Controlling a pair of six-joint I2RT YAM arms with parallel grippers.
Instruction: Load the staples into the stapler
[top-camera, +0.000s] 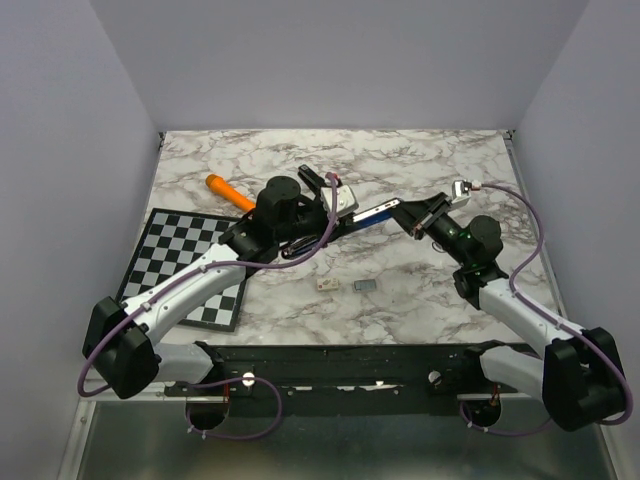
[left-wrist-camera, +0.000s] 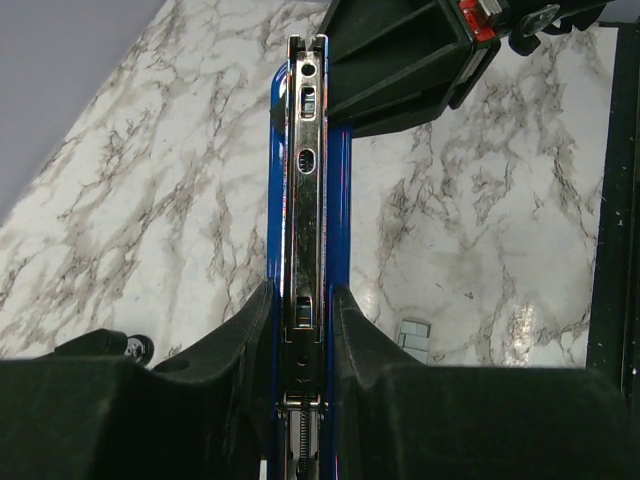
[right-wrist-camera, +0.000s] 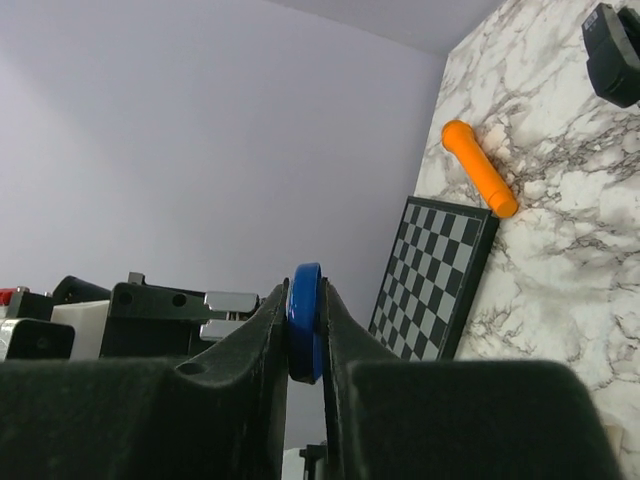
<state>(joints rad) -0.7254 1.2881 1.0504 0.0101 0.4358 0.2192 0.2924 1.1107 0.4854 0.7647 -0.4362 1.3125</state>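
Two grippers meet on one blue stapler (left-wrist-camera: 305, 180). The left gripper (left-wrist-camera: 305, 300) has its jaws nearly closed, both fingers (left-wrist-camera: 250, 335) pressed against the blue sides around the middle. The stapler's shiny metal magazine (left-wrist-camera: 304, 230) faces the wrist camera and runs straight out from between those jaws. At the far end the right gripper (right-wrist-camera: 305, 310) has its jaws set narrow, with the stapler's rounded blue edge pinched between its fingers (right-wrist-camera: 345, 350). As far as that view shows, the edge touches both.

The staples (top-camera: 366, 286), a small grey strip, lie flat on the marble table (top-camera: 420, 160). They sit well apart from both pairs of jaws, on the arm-base side and roughly under the gap between them; neither gripper touches them. Just beside the strip, toward the left gripper's side, lies a small whitish box (top-camera: 327, 283).

Beyond the left jaws, away from the right gripper, an orange cylinder (top-camera: 230, 193) rests on the table near a corner of a chessboard (top-camera: 185, 262).
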